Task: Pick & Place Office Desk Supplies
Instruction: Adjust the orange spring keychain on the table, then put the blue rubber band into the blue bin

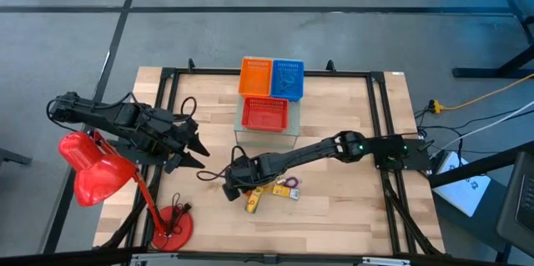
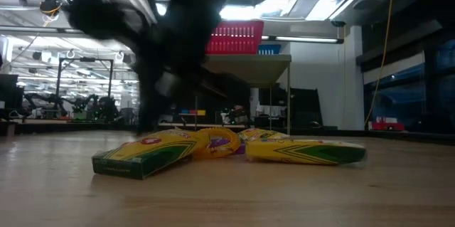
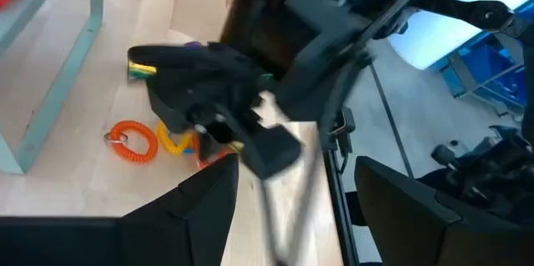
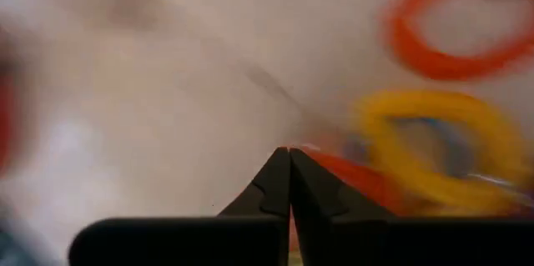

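The right hand (image 1: 227, 184) is low over the wooden table (image 1: 350, 208) with its fingers pressed together and nothing visible between them, just beside the small group of supplies. There lie an orange loop (image 3: 135, 140), a yellow loop (image 4: 442, 151) and two yellow-green crayon boxes (image 2: 146, 154) near the front middle of the table. The left hand (image 1: 193, 145) waits above the table's left part with its fingers wide apart and empty.
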